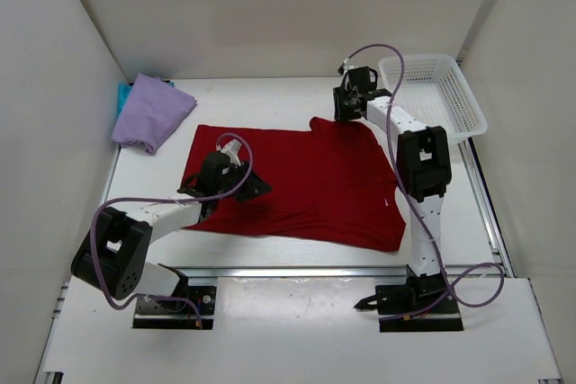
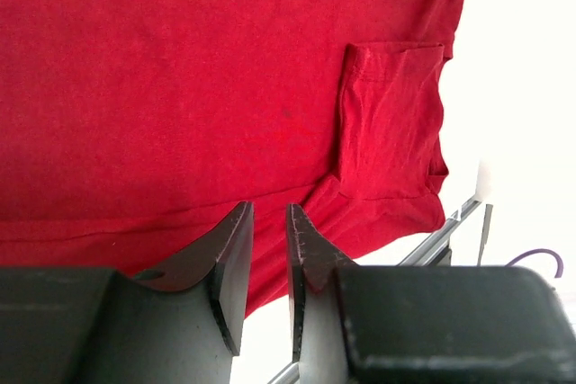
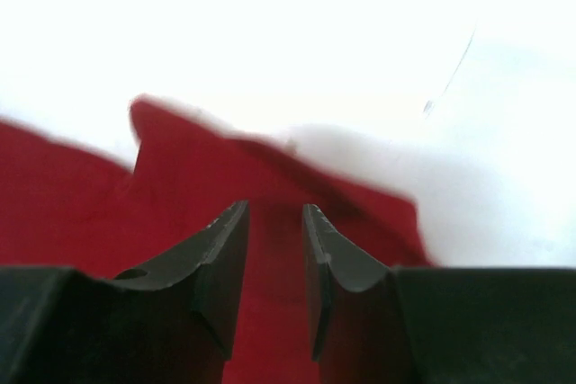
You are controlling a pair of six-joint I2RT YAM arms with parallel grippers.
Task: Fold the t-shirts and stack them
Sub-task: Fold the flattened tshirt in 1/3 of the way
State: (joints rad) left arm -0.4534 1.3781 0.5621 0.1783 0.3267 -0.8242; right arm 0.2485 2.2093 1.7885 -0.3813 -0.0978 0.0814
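The deep red t-shirt (image 1: 306, 182) lies spread flat in the middle of the table. The lavender t-shirt (image 1: 151, 112) lies folded at the back left, on top of the teal t-shirt (image 1: 121, 96), of which only an edge shows. My left gripper (image 1: 247, 186) hovers over the red shirt's left part. In the left wrist view the gripper (image 2: 270, 209) is narrowly open and empty above the red cloth (image 2: 180, 87), with a sleeve (image 2: 391, 123) ahead. My right gripper (image 1: 345, 114) is at the shirt's far sleeve. In the right wrist view it (image 3: 274, 209) is open and empty over the red cloth (image 3: 198, 168).
A white mesh basket (image 1: 432, 92) stands at the back right, close to the right arm. White walls enclose the table on three sides. A metal rail (image 2: 441, 231) runs along the near table edge.
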